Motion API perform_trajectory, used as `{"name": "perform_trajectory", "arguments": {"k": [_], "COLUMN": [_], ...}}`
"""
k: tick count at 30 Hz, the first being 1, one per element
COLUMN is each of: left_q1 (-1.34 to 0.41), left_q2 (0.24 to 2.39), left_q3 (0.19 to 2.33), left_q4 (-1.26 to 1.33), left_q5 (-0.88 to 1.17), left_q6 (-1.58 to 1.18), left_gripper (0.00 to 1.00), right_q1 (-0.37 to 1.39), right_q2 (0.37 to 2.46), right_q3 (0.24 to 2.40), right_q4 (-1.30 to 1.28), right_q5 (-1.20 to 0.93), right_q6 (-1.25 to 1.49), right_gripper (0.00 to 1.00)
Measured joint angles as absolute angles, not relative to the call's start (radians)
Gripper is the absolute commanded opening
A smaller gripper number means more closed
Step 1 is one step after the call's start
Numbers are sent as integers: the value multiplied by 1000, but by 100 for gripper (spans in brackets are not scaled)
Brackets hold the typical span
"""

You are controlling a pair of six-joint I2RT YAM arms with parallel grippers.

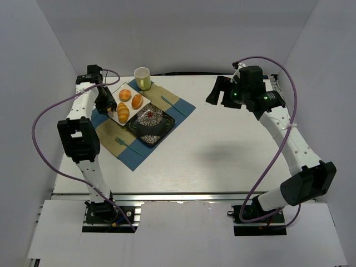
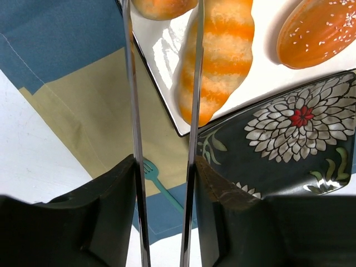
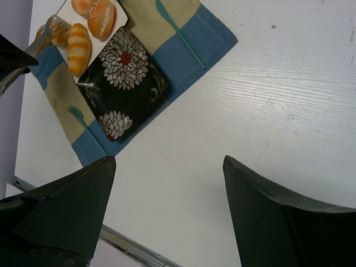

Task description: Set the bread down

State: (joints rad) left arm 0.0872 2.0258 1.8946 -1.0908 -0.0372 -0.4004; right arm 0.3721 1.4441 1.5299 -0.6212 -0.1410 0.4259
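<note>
My left end effector (image 2: 165, 183) is clamped on metal tongs (image 2: 135, 111). Their right blade crosses the striped bread (image 2: 222, 61), which lies on the white plate (image 2: 261, 75) at the top centre of the left wrist view, just beside the dark flowered plate (image 2: 289, 144). My right end effector (image 3: 168, 161) hangs with its fingers apart over the desk (image 3: 267, 100), at the upper right of the overhead view.

We lose the tips of the tongs (image 2: 194, 111) past the left wrist view's top edge. The sesame bun (image 2: 320, 30) is cropped there too.
</note>
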Motion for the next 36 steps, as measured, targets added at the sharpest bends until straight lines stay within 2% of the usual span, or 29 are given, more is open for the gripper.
{"name": "perform_trajectory", "arguments": {"k": [4,11,17,26,31,36], "left_q1": [87,87,37,-250,-260,-257], "left_q2": [2032,2042,1922,1845,1821,1818], "left_q3": [1945,2200,2045,1727,1615,1594], "left_q4": [-1122,-1171,-1069,-939,-876,-842], "left_q5": [-55,-52,95,153,157,152], "left_q6": [-400,-398,-404,-413,-422,-416], "left_gripper": [45,45,45,45,45,45], "right_q1": [372,369,368,344,336,335], "right_q2": [1444,1444,1444,1423,1384,1355], "right_q3": [1530,1530,1532,1553,1553,1553], "right_q4": [-621,-621,-623,-626,-627,-628], "right_q5": [-141,-142,-128,-77,-64,-55], "right_q6": [426,427,427,442,446,448], "right_gripper": [84,84,84,84,84,85]}}
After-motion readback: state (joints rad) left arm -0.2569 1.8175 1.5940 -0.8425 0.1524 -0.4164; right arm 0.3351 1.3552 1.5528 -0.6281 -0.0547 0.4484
